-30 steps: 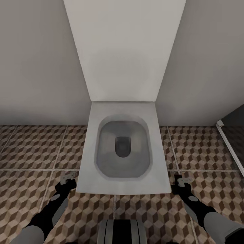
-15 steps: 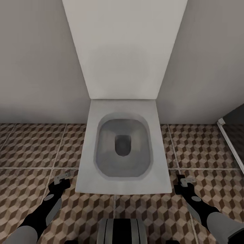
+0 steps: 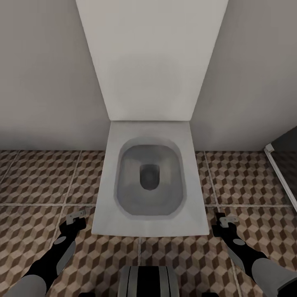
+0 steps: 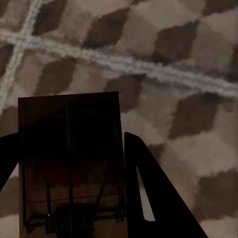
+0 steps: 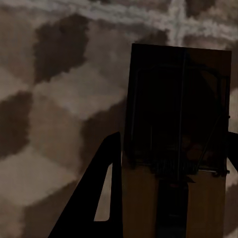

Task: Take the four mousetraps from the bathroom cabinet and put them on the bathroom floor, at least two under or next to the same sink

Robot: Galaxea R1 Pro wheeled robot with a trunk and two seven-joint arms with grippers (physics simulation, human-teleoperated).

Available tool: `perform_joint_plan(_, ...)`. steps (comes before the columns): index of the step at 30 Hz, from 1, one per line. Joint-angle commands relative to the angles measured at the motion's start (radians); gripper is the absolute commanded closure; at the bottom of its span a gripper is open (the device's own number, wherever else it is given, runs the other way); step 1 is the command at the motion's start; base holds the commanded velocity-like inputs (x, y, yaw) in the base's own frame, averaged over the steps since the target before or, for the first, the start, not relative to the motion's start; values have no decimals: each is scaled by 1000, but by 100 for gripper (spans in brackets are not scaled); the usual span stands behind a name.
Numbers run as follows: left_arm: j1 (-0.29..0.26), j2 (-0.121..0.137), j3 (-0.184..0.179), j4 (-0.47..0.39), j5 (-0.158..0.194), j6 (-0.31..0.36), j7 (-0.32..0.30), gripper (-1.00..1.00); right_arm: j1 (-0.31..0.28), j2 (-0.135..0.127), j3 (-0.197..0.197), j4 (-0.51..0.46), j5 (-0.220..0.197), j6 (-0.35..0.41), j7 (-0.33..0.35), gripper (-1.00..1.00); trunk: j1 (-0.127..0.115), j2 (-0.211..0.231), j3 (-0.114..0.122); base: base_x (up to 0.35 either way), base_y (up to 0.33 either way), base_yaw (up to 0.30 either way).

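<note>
Head view: a white toilet (image 3: pixel 150 181) stands against the far wall on the bathroom floor (image 3: pixel 37 181). The left gripper (image 3: pixel 74 218) hangs at its near left corner, the right gripper (image 3: pixel 225 219) at its near right.

Left wrist view: the fingers clasp a mousetrap (image 4: pixel 69 163) above the tiles.

Right wrist view: a second mousetrap (image 5: pixel 178 139) sits clamped between that gripper's fingers, over the floor.

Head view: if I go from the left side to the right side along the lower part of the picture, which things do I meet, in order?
Left gripper → toilet → right gripper, all over the bathroom floor.
</note>
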Motion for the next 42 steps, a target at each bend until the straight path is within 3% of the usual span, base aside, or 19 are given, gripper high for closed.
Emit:
perform_joint_plan(1,0,1,-9,0,7,-4,11,100,0,0,8,0,-10,-3,2,100,0,0,-1,0,0,0)
perform_joint_plan(28,0,-4,-13,0,7,-4,11,100,0,0,6,0,-10,-23,3,100,0,0,-1,0,0,0)
perform_joint_plan(33,0,-6,-16,0,7,-4,11,100,0,0,7,0,-10,-24,3,100,2,-1,-20,0,0,0)
perform_joint_plan(42,0,-6,-16,0,7,-4,11,100,0,0,7,0,-10,-24,3,100,2,-1,-20,0,0,0)
